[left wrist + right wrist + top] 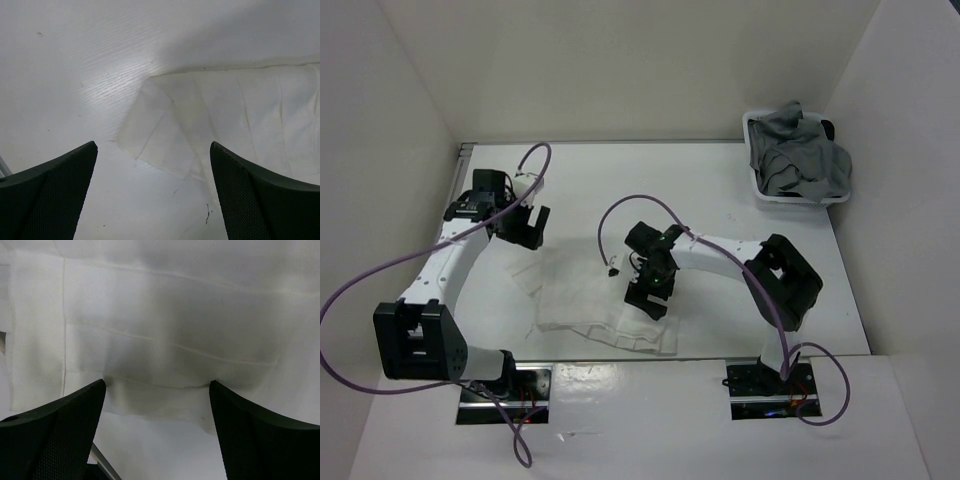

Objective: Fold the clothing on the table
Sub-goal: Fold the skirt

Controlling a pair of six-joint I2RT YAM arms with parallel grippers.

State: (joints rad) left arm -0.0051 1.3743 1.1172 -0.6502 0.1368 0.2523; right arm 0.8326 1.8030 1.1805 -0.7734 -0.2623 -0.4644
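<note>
Both jaws spread, skirt ahead, ungripped

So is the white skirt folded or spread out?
Partly folded: the skirt lies on the table in overlapping layers, one corner poking out.

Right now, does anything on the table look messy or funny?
Yes. The thin white pleated skirt lies unevenly folded: one corner pokes out sideways past its edge, and the layers do not line up. Far right, grey crumpled garments spill over the rim of the small pale plastic bin.
</note>
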